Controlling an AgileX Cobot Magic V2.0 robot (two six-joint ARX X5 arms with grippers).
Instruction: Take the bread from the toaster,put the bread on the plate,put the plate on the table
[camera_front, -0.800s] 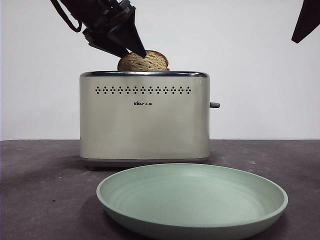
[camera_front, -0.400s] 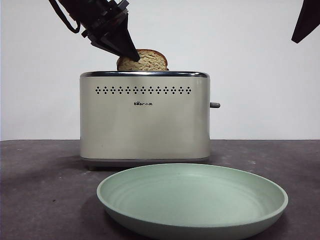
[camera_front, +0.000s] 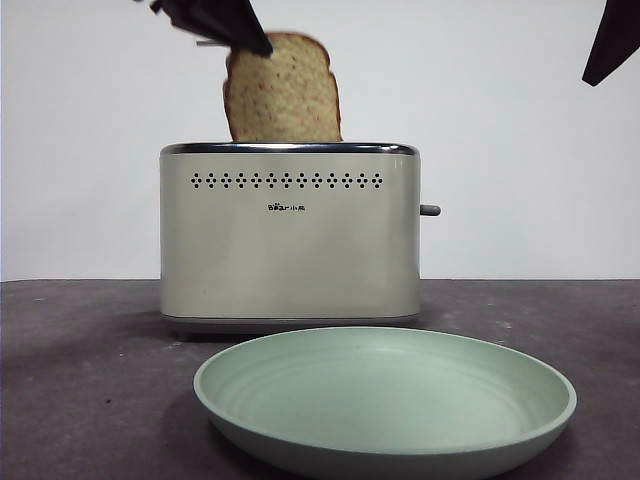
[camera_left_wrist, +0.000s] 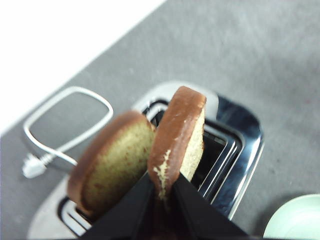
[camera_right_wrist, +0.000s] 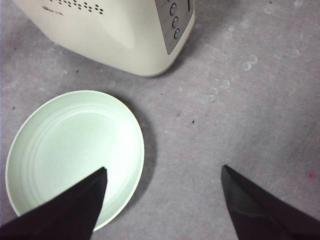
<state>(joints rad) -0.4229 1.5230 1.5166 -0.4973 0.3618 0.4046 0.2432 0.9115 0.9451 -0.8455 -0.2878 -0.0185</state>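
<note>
Above the toaster (camera_front: 289, 235) I see my left gripper (camera_left_wrist: 162, 192) clamped on the crust edge of the bread (camera_front: 282, 92), which stands upright, mostly clear of its slot with the lower edge hidden behind the chrome rim. A second slice (camera_left_wrist: 112, 167) sits in the neighbouring slot. The plate (camera_front: 385, 405) rests on the table (camera_front: 80, 380) in front. My right gripper (camera_right_wrist: 162, 195) hangs spread wide, well apart.

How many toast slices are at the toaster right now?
2. The dark-crusted toast slice is pinched in the left gripper, raised partway out of the cream-beige boxy toaster. A second slice with paler crust sits in the other slot, hidden in the front view.
</note>
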